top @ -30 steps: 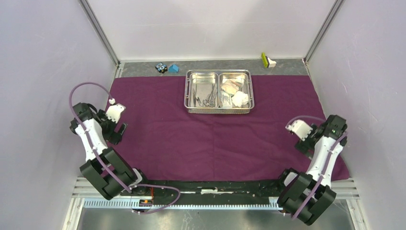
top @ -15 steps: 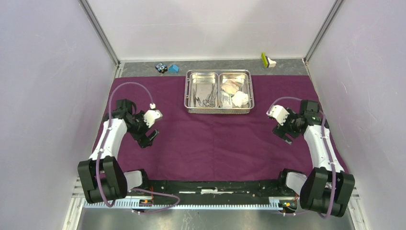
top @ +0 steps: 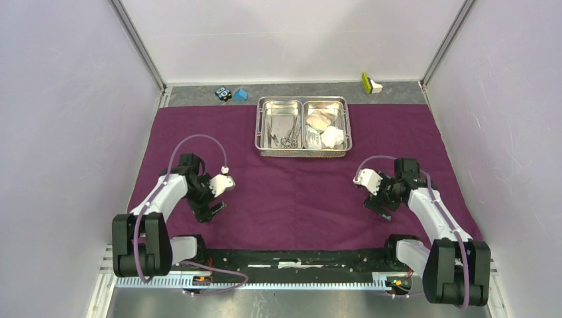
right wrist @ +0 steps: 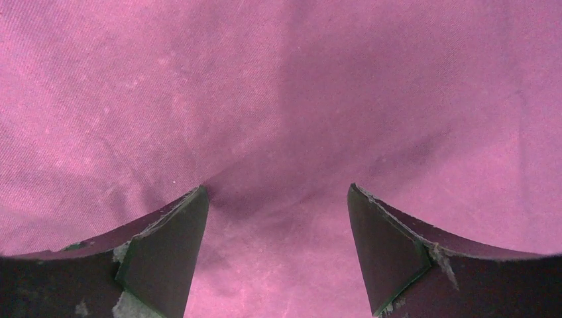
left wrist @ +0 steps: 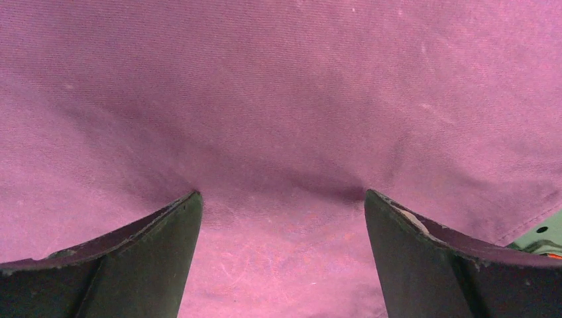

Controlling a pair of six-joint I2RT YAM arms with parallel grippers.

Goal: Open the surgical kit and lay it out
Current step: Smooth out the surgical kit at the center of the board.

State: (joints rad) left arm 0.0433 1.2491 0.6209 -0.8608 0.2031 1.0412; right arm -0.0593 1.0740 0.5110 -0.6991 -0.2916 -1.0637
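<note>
A: Where is the kit now?
B: The cloth (top: 298,192) lies spread flat on the tabletop (top: 199,95). The tray (top: 303,153) sits on its far part, centre, w/ forceps (top: 289,138) in left compt., gauze (top: 333,136) in right.
A: And the arms?
B: The left gripper (top: 211,212) & right gripper (top: 380,205) are both low over the cloth's near part, jaws wide open, holding nothing.
</note>
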